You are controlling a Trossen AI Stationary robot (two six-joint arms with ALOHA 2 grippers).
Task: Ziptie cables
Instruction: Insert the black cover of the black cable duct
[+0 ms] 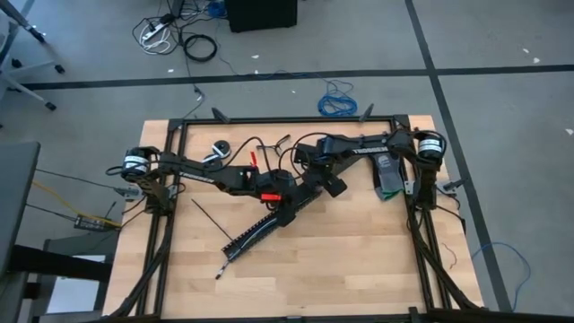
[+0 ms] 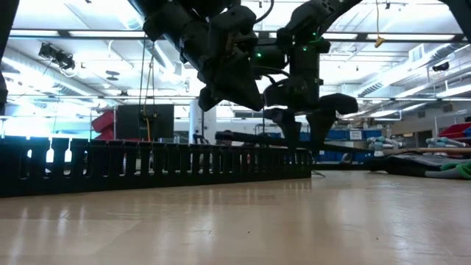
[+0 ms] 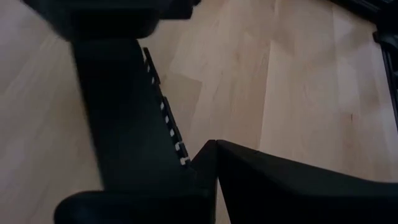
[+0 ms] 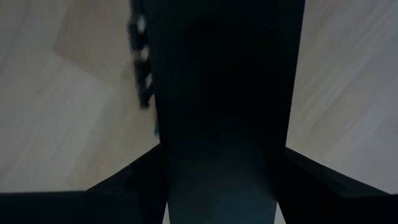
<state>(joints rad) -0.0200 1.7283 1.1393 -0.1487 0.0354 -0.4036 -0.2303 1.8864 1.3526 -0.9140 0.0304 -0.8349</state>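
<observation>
A thin ziptie (image 1: 208,215) is seen near the table's (image 1: 359,260) left edge; it is judged light and springy. The left gripper (image 1: 285,199) is closed, and the right gripper (image 1: 312,191) is clamped widely on the smooth black cover (image 1: 260,229).

The pale, light-brown wooden table (image 1: 359,260) is marked by plank seams and bordered by a black frame (image 1: 296,119). The wide black perforated plastic strip (image 1: 256,231) is patterned with a row of slots along its edge. The thin straight black ziptie (image 1: 208,216) is plain. Red parts are seen on the dark left arm (image 1: 269,190). A blue coiled cable (image 1: 338,100) is seen on the grey floor (image 1: 502,108).
</observation>
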